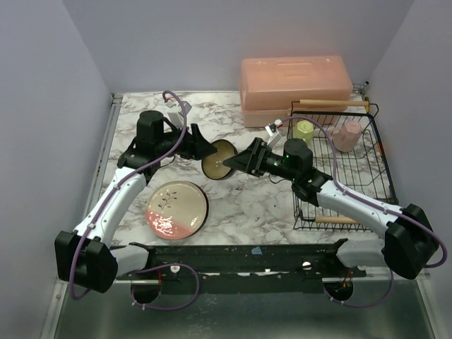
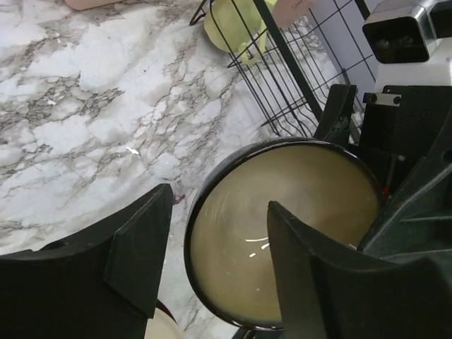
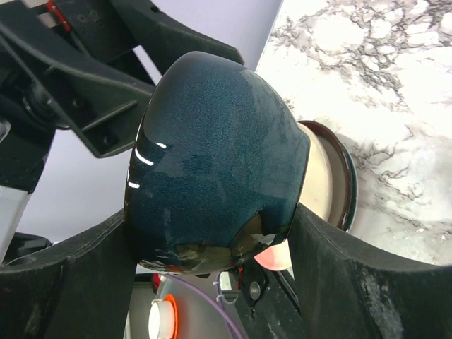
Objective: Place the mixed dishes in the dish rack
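Right wrist: right end effector (image 3: 215, 212) clamps teal-blue bowl (image 3: 219, 148) sideways; left end effector (image 2: 220, 201) spread astride rim.

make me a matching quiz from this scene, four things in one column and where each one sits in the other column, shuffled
Things
1. floral plate
2. yellow-green mug
3. teal-blue bowl
4. salmon-pink box

Places
a. between the fingers of the right gripper
b. inside the dish rack
c. behind the rack, at the back of the table
d. flat on the marble table, left of the rack

Pairs: 1-d, 2-b, 3-a, 4-c
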### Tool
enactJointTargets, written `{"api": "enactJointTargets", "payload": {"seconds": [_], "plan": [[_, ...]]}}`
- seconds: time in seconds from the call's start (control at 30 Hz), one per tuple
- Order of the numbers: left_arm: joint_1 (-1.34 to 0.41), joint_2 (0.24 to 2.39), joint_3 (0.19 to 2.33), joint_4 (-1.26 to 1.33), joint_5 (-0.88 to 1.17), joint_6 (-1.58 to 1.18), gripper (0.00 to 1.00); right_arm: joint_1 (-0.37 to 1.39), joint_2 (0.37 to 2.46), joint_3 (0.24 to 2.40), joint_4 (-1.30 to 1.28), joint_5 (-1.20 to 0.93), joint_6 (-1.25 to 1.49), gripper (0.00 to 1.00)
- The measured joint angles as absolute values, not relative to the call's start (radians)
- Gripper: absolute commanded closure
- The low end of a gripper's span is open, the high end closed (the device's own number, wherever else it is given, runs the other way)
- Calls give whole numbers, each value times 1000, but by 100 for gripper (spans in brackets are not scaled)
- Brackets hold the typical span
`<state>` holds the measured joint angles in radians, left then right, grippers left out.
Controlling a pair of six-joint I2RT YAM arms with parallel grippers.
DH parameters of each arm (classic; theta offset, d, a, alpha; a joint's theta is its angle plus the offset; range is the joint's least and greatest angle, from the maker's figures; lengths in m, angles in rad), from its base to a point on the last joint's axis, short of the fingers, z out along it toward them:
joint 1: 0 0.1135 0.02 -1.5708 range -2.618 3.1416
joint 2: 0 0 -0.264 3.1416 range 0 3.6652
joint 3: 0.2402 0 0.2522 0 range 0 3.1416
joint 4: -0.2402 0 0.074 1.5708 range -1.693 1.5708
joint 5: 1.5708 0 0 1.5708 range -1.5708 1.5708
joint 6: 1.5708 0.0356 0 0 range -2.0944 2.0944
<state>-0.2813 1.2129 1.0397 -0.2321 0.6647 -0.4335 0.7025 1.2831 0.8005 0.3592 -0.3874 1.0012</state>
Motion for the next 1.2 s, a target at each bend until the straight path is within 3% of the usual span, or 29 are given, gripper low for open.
{"api": "enactJointTargets", "payload": {"seconds": [0.3,0.47,0.8,1.03,1.2], "plan": [[-279,1043,1024,-248,565,-364,24,703,1259,856,127,-206,924,100],[-277,953,996,-211,520,-347,24,669,1215,959,-63,-64,837,100],[-277,992,994,-212,510,-345,25,566,1216,1337,-384,340,595,100],[-277,993,994,-210,522,-356,25,547,1232,1352,-499,681,463,100],[-277,1001,994,-205,540,-371,25,480,1250,1280,-520,781,436,100]]}}
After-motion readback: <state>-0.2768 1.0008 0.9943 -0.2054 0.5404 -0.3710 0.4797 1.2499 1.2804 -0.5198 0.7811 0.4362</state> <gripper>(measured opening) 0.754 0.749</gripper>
